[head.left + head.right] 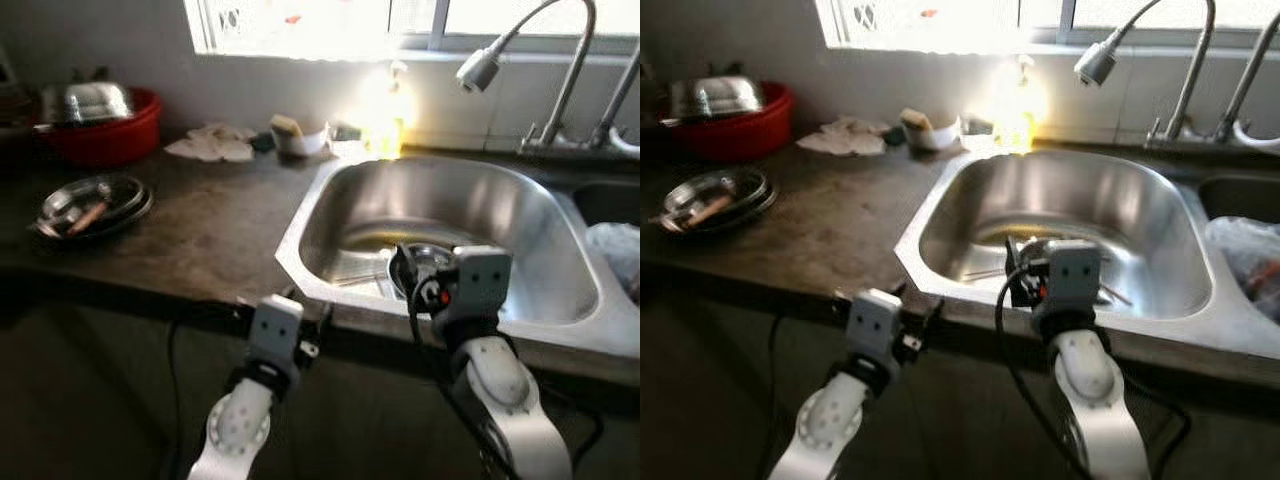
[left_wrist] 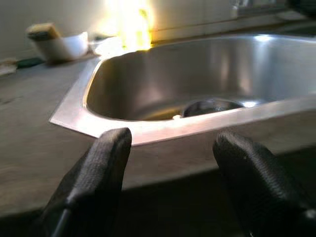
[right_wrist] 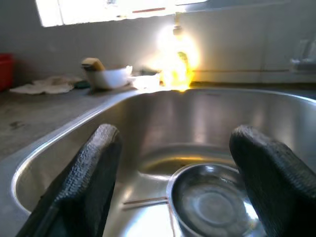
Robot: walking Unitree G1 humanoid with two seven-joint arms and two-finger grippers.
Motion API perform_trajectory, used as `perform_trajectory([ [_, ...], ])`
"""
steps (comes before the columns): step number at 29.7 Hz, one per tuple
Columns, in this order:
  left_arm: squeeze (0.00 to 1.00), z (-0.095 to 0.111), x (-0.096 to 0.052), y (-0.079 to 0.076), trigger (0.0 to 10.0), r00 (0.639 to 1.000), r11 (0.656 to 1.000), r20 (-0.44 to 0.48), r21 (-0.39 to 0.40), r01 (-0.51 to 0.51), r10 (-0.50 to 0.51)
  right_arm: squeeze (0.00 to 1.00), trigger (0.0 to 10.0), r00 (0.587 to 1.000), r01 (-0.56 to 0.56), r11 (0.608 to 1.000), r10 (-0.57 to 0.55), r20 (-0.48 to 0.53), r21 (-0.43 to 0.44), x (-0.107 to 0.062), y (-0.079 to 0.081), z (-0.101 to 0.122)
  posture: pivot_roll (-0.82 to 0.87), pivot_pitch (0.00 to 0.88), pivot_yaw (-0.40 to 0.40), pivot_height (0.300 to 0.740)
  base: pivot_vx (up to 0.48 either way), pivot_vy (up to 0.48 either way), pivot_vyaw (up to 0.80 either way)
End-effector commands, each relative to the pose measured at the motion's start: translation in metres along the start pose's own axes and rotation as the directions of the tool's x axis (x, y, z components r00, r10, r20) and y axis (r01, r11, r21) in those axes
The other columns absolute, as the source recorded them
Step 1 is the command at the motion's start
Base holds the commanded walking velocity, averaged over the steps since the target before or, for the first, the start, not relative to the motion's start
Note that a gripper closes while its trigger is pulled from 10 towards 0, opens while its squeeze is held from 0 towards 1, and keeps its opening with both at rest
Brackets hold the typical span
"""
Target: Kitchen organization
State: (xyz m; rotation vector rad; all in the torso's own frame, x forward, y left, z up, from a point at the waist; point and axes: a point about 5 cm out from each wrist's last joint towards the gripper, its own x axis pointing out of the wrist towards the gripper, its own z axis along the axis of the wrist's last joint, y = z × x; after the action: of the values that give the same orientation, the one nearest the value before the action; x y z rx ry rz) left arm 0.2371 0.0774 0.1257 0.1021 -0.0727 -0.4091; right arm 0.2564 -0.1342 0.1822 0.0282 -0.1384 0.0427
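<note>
A steel sink (image 1: 296,232) is set into the dark counter (image 1: 215,235) in front of me. On its floor lies a small round steel plate (image 3: 212,202) with thin sticks (image 3: 145,201) beside it. My right gripper (image 3: 175,136) hangs open over the sink's front rim, above and just short of the plate, holding nothing. My left gripper (image 2: 173,140) is open too, low at the counter's front edge, facing the sink's left front corner. At the far left of the counter stand stacked steel dishes (image 1: 90,205) with something brown in them.
A red basin (image 1: 110,140) holding a steel lid (image 1: 85,100) stands at the back left. A white cloth (image 1: 212,145), a white bowl with a sponge (image 1: 298,138) and a yellow bottle (image 1: 385,125) line the wall. The faucet (image 1: 480,68) overhangs the sink. A plastic bag (image 1: 615,250) fills the right basin.
</note>
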Motion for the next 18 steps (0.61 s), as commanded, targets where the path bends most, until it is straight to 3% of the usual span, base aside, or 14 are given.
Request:
perform_trajectory([
  [1,0.00,-0.0017,0.0004,0.0030,10.0,1.000,1.000,-0.015,0.016,-0.004,0.004,0.00,10.0,1.000,-0.007,1.000,0.007,0.012,0.003,0.0003,0.0037,0.0024,0.10,0.000,-0.019,0.740,-0.326,0.000,0.00],
  [13,0.00,-0.0014,0.0012,0.0019,10.0,1.000,1.000,-0.014,0.016,0.001,-0.001,0.00,10.0,1.000,0.001,1.000,-0.001,-0.001,-0.006,-0.0003,0.0030,-0.0003,0.10,0.000,-0.018,0.740,-0.329,0.000,0.00],
  [18,0.00,-0.0015,0.0012,0.0019,10.0,1.000,1.000,-0.013,0.016,0.002,-0.002,0.00,10.0,1.000,-0.005,1.000,0.005,0.002,-0.022,-0.0002,0.0027,-0.0007,0.10,0.000,-0.017,0.740,-0.335,0.000,0.74],
])
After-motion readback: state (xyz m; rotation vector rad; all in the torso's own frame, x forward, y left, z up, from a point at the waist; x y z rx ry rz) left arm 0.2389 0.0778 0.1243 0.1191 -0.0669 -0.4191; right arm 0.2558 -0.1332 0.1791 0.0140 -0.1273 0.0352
